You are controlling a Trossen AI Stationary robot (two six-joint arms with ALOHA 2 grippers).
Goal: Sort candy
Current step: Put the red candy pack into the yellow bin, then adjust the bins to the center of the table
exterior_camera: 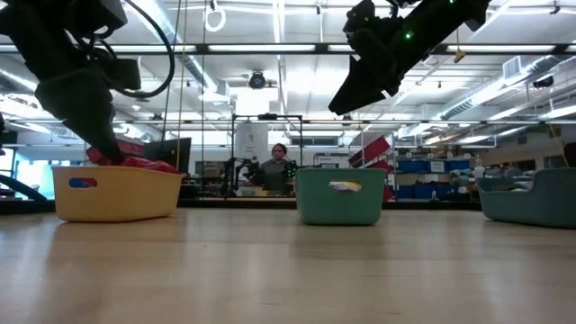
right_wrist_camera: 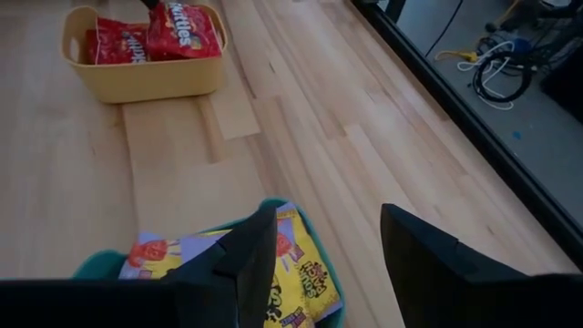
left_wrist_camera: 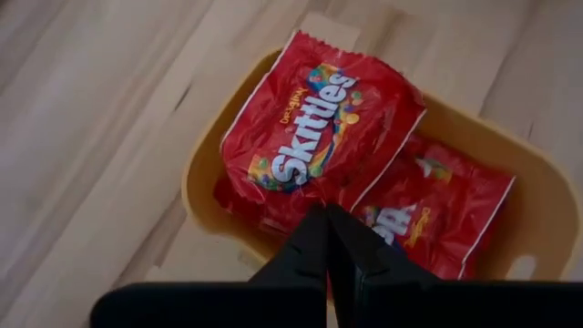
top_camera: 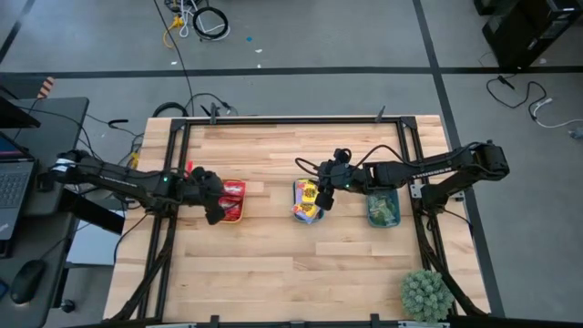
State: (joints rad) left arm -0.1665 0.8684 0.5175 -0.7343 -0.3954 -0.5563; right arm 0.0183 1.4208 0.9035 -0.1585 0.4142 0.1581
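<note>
While the left gripper (left_wrist_camera: pixel 326 239) hangs over the yellow tray (top_camera: pixel 233 201) at the left of the surface (top_camera: pixel 273 264), its fingers (left_wrist_camera: pixel 305 246) are shut on the edge of the top red Skittles packet (left_wrist_camera: pixel 319 128), which lies in the tray on another red packet (left_wrist_camera: pixel 437 214). To finish this step well, that arm should probably let go and lift straight up so it does not drag the top packet over the tray wall. Further right, the right gripper (right_wrist_camera: pixel 328 264) hovers above the middle teal tray (top_camera: pixel 298 194) with its fingers spread and empty, over the yellow packets with purple print (right_wrist_camera: pixel 305 278) lying there; it should likewise rise clear of the rim before swinging away. At the far right, green packets (top_camera: pixel 383 210) sit in another teal tray (top_camera: pixel 382 194).
</note>
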